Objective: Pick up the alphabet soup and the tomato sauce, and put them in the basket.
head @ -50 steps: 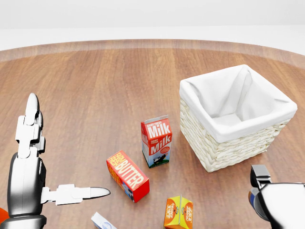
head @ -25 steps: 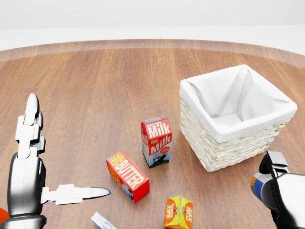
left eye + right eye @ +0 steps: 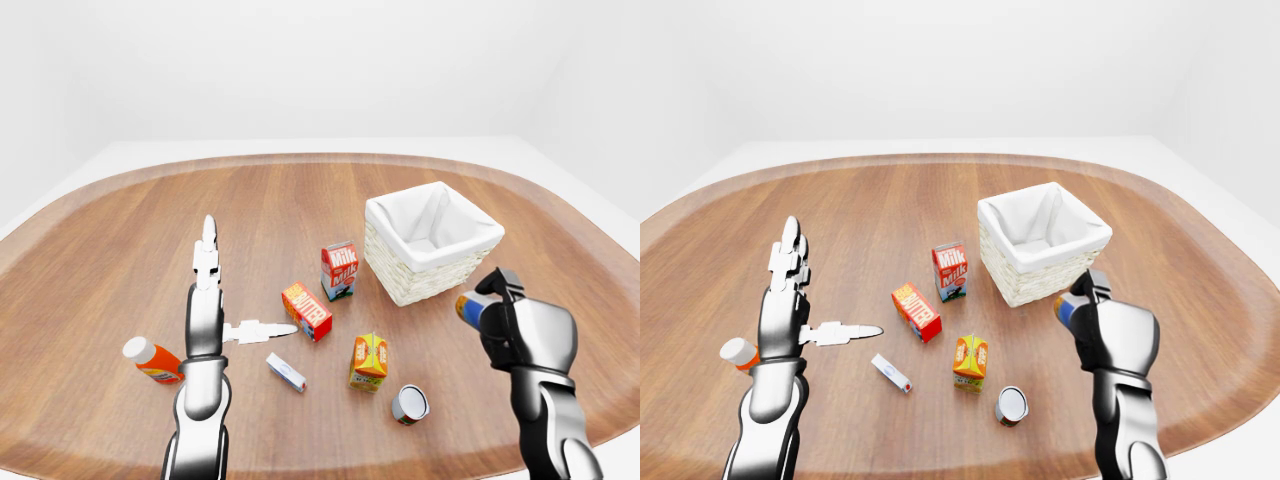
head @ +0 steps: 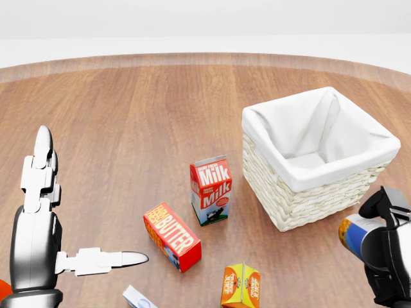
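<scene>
My right hand (image 4: 384, 239) is shut on the alphabet soup can (image 4: 352, 236), which has a blue, white and orange label. Hand and can hang at the bottom right of the head view, just below the near right corner of the white-lined wicker basket (image 4: 302, 205). The basket holds nothing that I can see. A second can, the tomato sauce (image 3: 410, 403), stands upright on the wooden table, lower left of the right hand; it has a grey end and a red side. My left hand (image 3: 215, 300) stands open at the left, fingers spread, holding nothing.
Left of the basket stand a milk carton (image 4: 210, 190) and a butter box (image 4: 171, 236). Below them are an orange juice carton (image 4: 241, 287) and a small white-and-blue box (image 3: 285, 372). An orange bottle with a white cap (image 3: 150, 360) lies beside my left arm.
My right hand has risen and shifted right with the can, which now shows more fully beside the basket. The left hand and the things on the table have not moved.
</scene>
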Controlling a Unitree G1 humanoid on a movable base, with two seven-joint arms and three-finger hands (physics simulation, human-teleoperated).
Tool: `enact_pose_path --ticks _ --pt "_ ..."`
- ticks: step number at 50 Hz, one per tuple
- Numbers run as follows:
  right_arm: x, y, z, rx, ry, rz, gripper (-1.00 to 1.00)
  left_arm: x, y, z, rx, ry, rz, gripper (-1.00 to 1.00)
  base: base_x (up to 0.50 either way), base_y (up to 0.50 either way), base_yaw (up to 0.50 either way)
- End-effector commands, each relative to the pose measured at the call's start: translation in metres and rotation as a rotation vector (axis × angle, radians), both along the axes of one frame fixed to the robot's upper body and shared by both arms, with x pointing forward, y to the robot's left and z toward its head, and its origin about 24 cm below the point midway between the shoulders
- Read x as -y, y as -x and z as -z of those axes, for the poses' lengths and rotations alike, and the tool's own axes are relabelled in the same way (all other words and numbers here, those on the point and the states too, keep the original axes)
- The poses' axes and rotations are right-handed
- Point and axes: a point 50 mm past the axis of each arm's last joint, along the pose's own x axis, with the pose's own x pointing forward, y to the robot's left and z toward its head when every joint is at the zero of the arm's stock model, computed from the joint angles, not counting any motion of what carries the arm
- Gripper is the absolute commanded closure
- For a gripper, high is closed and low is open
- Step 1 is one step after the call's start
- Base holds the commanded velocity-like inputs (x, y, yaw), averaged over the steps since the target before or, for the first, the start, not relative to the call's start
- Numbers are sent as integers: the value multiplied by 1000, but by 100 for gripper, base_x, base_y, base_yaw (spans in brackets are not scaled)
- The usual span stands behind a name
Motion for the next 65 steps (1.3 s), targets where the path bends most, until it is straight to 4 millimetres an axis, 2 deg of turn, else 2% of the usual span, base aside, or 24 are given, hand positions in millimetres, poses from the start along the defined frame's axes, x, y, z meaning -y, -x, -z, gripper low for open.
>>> enact_pose_path --ticks 1,17,18,36,40,53,55,65 --pt "0 2 -17 92 -76 0 100 0 1 -1 4 -2 2 -100 0 0 0" --pt "-4 3 -28 137 -126 -21 100 0 1 0 0 -5 2 -100 0 0 0" --pt "-5 3 -34 140 -146 -41 100 0 1 0 0 -5 3 -100 0 0 0" --pt "-16 0 -56 195 -214 -126 100 0 1 0 0 -5 3 -100 0 0 0" --pt "-22 -2 -70 228 -234 -190 100 0 1 -2 6 -5 5 -100 0 0 0" --pt "-38 -9 -93 285 -229 -303 100 0 1 -2 7 -1 3 -100 0 0 0" --pt "-41 -10 -101 300 -226 -335 100 0 0 -2 7 -1 3 -100 0 0 0" --pt "-50 -18 -113 343 -206 -391 100 -1 0 -2 8 1 2 -100 0 0 0"
